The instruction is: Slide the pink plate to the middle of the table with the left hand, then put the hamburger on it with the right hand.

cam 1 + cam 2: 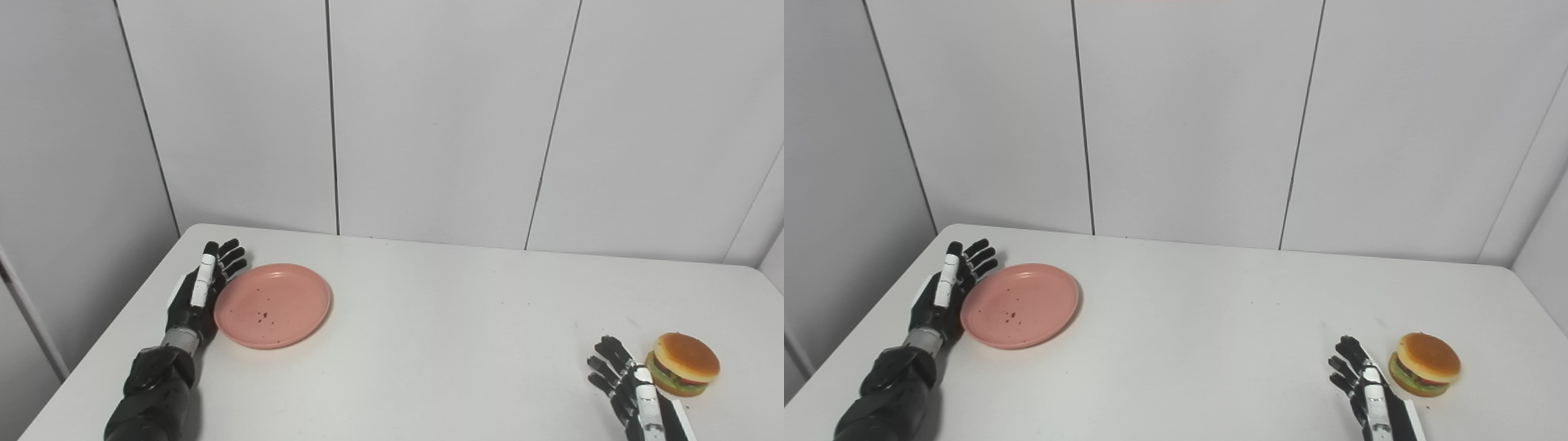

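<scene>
Each black hand, the left hand (pixel 195 293) and right hand (pixel 631 389), bears a white strip, with a silver wrist ring and black forearm on the left.

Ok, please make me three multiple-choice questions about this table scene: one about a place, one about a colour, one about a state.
1. Where is the hamburger?
A. near right part of the table
B. on the plate
C. far left corner

2. What colour is the plate?
A. blue
B. pink
C. green

3. How is the left robot hand?
A. closed on the hamburger
B. lifting the plate in the air
C. open, fingers stretched along the plate's left rim

Key: 1 A, it lies on the table beside the right robot hand. 2 B, the rim and inside are pink. 3 C, it holds nothing and the plate lies flat.
</scene>
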Robot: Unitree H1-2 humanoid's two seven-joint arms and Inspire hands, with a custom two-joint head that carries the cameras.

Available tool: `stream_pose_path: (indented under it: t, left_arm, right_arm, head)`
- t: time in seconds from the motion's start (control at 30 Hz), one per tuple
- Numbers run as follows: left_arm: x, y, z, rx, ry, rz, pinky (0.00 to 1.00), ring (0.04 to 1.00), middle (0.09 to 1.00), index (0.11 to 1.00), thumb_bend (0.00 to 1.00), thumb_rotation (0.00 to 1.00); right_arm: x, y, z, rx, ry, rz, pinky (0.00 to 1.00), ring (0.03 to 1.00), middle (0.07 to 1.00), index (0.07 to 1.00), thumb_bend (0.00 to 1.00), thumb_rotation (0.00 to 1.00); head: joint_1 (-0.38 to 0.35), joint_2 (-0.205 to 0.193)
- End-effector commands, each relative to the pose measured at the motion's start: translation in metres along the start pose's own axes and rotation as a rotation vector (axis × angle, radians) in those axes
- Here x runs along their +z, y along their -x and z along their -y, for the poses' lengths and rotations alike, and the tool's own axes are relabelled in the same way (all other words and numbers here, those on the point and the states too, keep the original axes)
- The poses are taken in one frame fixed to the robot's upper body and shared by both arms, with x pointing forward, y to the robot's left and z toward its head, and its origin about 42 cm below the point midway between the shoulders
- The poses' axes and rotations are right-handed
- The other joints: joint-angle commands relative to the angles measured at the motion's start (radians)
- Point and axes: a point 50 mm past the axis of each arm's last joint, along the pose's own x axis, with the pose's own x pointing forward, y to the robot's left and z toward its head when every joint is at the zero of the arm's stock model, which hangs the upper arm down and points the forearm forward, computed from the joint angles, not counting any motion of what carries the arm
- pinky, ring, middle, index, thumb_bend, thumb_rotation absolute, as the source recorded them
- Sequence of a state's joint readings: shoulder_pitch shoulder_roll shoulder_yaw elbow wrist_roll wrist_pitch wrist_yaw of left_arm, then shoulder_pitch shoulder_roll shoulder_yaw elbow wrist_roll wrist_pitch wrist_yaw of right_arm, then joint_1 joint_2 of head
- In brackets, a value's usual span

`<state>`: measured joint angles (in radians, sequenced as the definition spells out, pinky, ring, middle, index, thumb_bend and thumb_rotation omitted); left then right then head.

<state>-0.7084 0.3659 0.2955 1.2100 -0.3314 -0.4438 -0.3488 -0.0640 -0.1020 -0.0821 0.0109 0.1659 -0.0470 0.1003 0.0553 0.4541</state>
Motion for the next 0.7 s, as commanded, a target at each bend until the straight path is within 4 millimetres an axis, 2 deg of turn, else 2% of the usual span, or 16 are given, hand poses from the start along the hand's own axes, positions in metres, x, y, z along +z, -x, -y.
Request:
stream_pose_path:
  t: [0.0, 0.3, 0.4, 0.67]
  left_arm:
    - [0.02, -0.013, 0.007, -0.033, -0.008, 0.061, 0.8, 0.87, 0.857, 0.808, 0.96, 0.85]
    - [0.013, -0.015, 0.03, -0.073, 0.009, 0.062, 0.81, 0.872, 0.858, 0.809, 0.99, 0.82]
    - [0.011, -0.016, 0.042, -0.106, 0.022, 0.064, 0.85, 0.885, 0.861, 0.821, 0.96, 0.83]
    - [0.006, -0.013, 0.069, -0.174, 0.029, 0.046, 0.85, 0.886, 0.861, 0.808, 0.96, 0.84]
  right_arm:
    - [-0.018, 0.014, -0.008, -0.006, -0.032, -0.071, 0.86, 0.858, 0.888, 0.875, 0.77, 1.0]
    - [-0.019, 0.014, -0.011, -0.005, -0.036, -0.073, 0.86, 0.851, 0.886, 0.872, 0.79, 1.0]
    - [-0.019, 0.014, -0.013, -0.007, -0.034, -0.073, 0.85, 0.844, 0.88, 0.867, 0.8, 1.0]
    - [-0.017, 0.013, -0.017, 0.002, -0.036, -0.072, 0.86, 0.848, 0.884, 0.87, 0.8, 1.0]
  head:
    - [0.001, 0.001]
    - [-0.008, 0.002]
    - [-0.014, 0.004]
    - [-0.026, 0.01]
